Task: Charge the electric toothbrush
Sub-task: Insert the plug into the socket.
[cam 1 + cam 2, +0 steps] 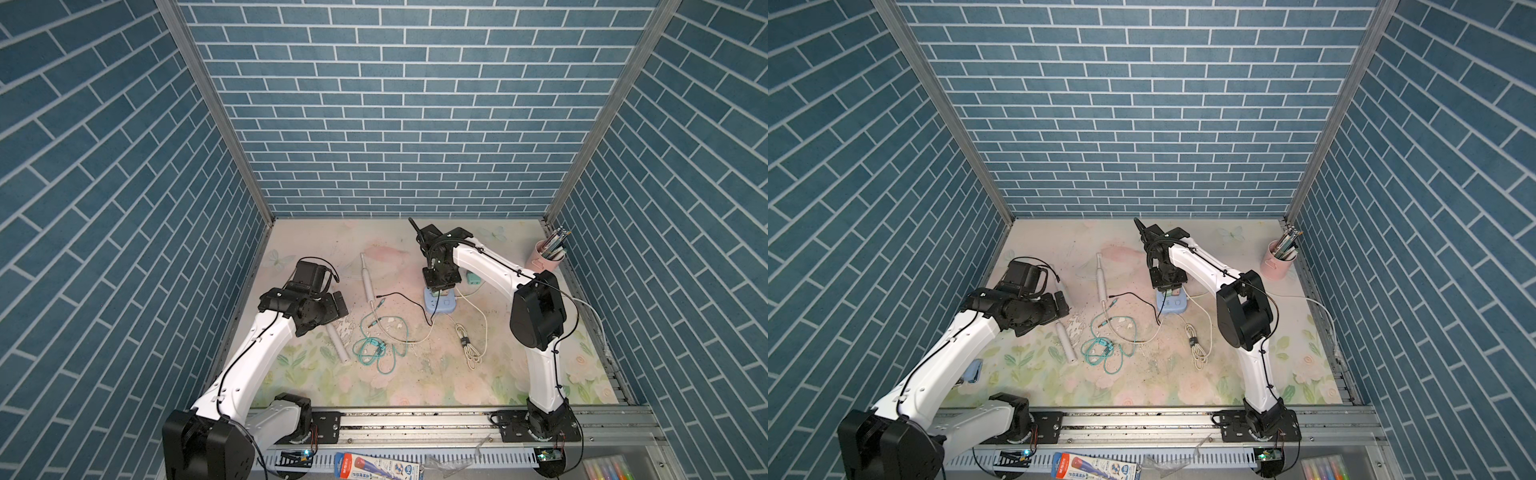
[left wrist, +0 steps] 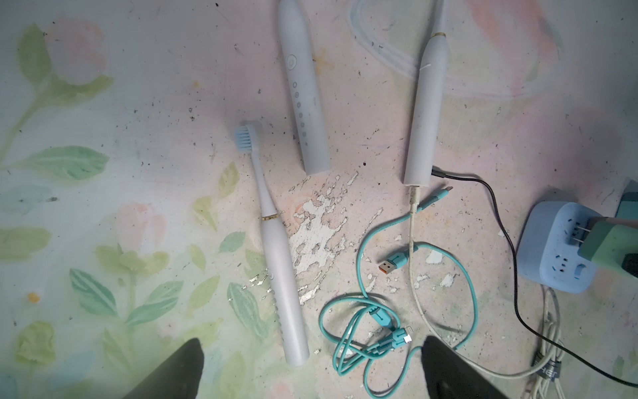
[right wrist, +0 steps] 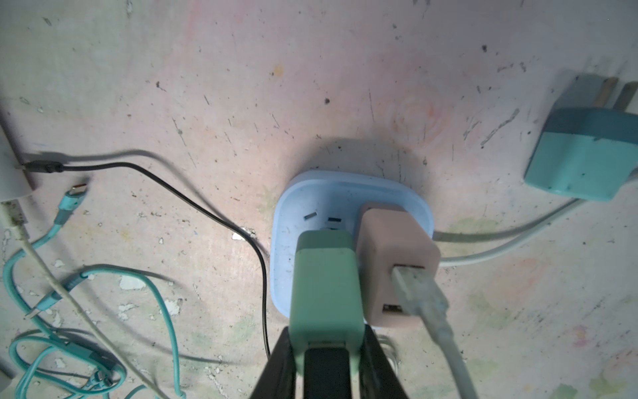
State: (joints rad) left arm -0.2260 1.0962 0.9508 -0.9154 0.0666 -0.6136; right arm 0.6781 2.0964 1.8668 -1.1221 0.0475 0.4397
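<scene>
Tight at the right gripper (image 3: 328, 349): pink adapter (image 3: 393, 262) just beside the green adapter (image 3: 324, 293) it carries, power strip (image 3: 286, 221) directly below, black cable (image 3: 193, 197) off to one side. Below the left gripper (image 2: 312, 345), a toothbrush (image 2: 279, 276) and teal cable (image 2: 382, 316) crowd the gap between its fingers; bare mat (image 2: 103, 214) lies beyond one finger.

Floral table (image 1: 415, 382) bears toothbrushes (image 2: 423, 114), cables (image 2: 379, 316), socket block (image 2: 549, 248), seemingly a pen cup (image 1: 542, 262).

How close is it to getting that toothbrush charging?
Done, it seems: the black cable meets the base of the toothbrush. In hand: the right fingers grip the green plug over the blue socket block, with its prongs showing, so it is not fully in. Left: pushing the plug home. The left fingers hang open, holding nothing.
</scene>
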